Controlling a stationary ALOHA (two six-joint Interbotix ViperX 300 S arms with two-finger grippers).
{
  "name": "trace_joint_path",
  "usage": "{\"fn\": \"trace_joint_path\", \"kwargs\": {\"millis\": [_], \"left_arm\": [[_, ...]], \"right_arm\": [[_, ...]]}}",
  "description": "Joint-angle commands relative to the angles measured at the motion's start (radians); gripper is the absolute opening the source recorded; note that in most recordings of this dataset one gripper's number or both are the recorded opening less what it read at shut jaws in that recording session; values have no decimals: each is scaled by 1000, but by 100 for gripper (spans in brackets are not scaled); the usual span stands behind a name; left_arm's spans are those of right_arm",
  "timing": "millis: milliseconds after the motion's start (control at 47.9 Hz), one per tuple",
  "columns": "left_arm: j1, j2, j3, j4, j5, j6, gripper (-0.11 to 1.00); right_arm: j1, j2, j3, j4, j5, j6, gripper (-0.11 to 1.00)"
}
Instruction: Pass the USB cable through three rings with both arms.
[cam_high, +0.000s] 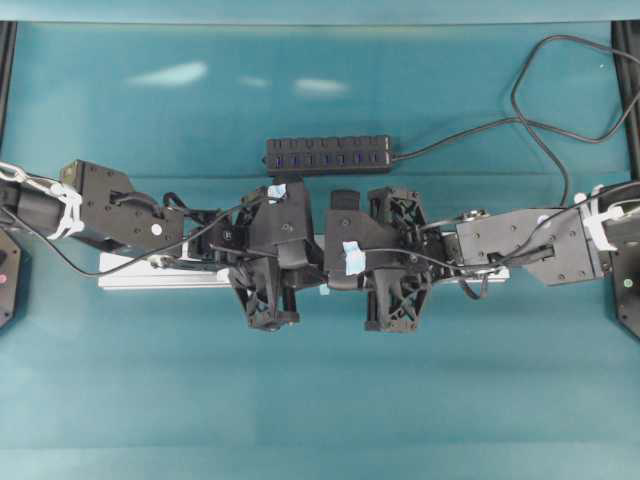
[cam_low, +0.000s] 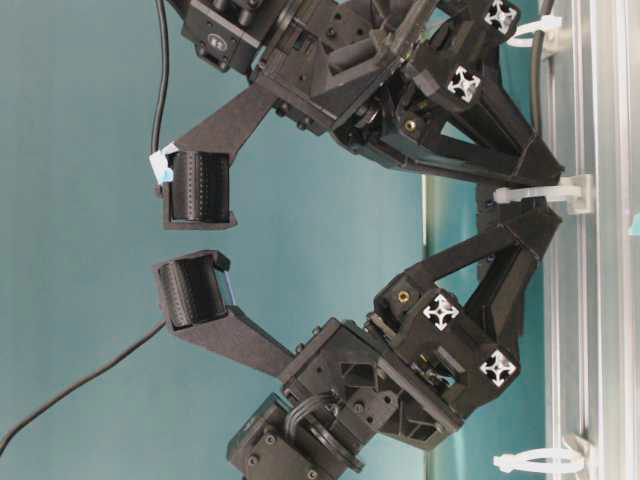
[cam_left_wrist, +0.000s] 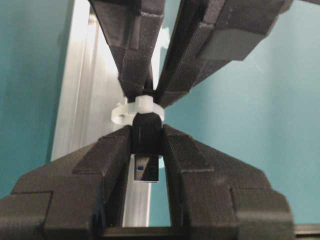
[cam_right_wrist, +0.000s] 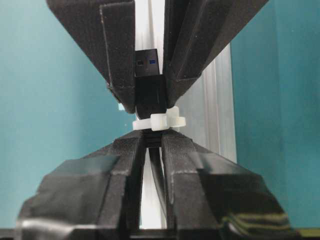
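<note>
The thin black USB cable (cam_right_wrist: 159, 175) ends in a small black plug (cam_left_wrist: 146, 131) with a metal tip and a blue tongue inside it. The plug sits in the middle one of the three small white translucent plastic rings (cam_left_wrist: 145, 106), with the plug body and tip on the left arm's side and the cord trailing on the right arm's side. The ring stands upright on the long silver aluminium rail (cam_high: 165, 277), which lies across the teal desk (cam_high: 320, 400).

The black left tool (cam_left_wrist: 146, 145) has its pointed fingers against both sides of the plug body, clamped on it just at the ring, as the left wrist view shows. The black right tool (cam_right_wrist: 152, 142) meets it from the opposite side, fingers pressed together on the cord right behind the ring. The two tools are tip to tip with only the ring between them.

In the table-level view a second white ring (cam_low: 535, 30) and a third (cam_low: 540, 461) stand further along the rail, well apart from the middle one. On the far side of the rail lies a black multi-port hub (cam_high: 328, 155) with blue sockets.
</note>
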Motion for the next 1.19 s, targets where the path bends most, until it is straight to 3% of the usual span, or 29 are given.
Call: {"fn": "trace_joint_path", "kwargs": {"millis": [0,146,251,355,543,710,1170], "left_arm": [[0,-9,-6,3,-8,0,25],[3,-18,12,3,-5,0,25],[6,-40,32,3,-2,0,25],[8,-67,52,2,3,0,25],[8,-118,83,2,37,0,25],[3,-172,91,3,78,2,25],[2,-336,130,3,187,3,25]], "right_arm": [[8,-20,0,2,-6,11,-7],[12,-32,17,2,-12,11,-5],[15,-46,17,2,-9,9,7],[15,-58,17,2,-6,14,28],[14,-80,0,0,-2,11,81],[9,-94,-34,-2,-2,9,73],[-9,-31,-137,-12,-5,3,72]]}}
